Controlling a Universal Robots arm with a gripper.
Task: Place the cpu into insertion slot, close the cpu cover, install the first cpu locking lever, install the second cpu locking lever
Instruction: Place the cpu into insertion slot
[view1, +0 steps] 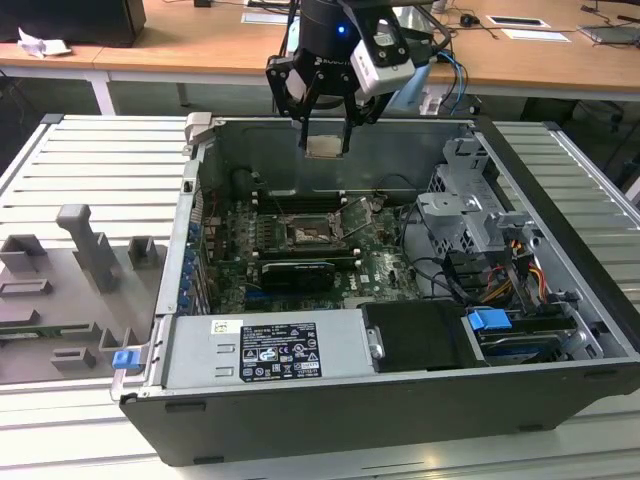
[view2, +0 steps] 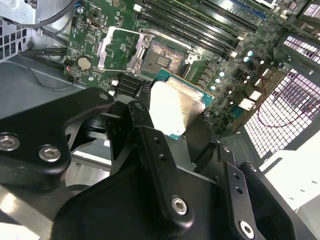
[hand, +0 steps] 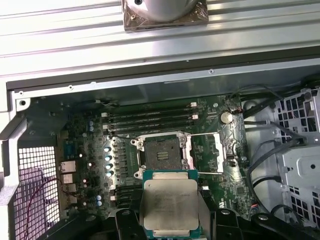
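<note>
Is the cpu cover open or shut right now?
Open. In the first wrist view the cpu cover lies flipped beside the socket, whose bare contacts show.

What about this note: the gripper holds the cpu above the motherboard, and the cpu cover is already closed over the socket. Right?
Not quite. The gripper holds the cpu above the motherboard, but the cpu cover stands open beside the bare socket, as the first wrist view shows.

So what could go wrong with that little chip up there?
The cpu hangs in the tool over the computer case; if it slips, it could fall and get hurt. If it meets the open socket crooked, it might not seat. The cpu cover lies flipped open beside the socket and could get bumped.
</note>
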